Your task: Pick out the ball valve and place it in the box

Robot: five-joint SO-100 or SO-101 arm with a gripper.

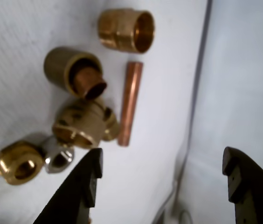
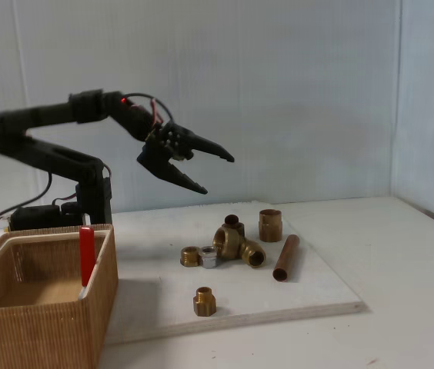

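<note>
Fixed view: the arm is raised above the white board [image 2: 294, 296], and its gripper [image 2: 218, 173] hangs in the air with the jaws spread wide and nothing between them; the wrist view shows the same gripper [image 1: 162, 170] with both dark fingers far apart over the board. The ball valve [image 2: 86, 257] is visible only as a long red lever standing upright against the inner right wall of the box [image 2: 44, 338], at the left of the fixed view; its brass body is hidden below the rim. Judged from this arrangement, the valve is already in the box and the hand has let go, so the task appears essentially complete, with at most a retreat of the arm left. Remaining on the board, well apart from the box, are the brass fittings: an elbow fitting [image 2: 232, 242], a sleeve [image 2: 270, 224], a small nut [image 2: 205, 300] nearer the front edge, and the copper tube [image 2: 286, 257] just beside the cluster.
</note>
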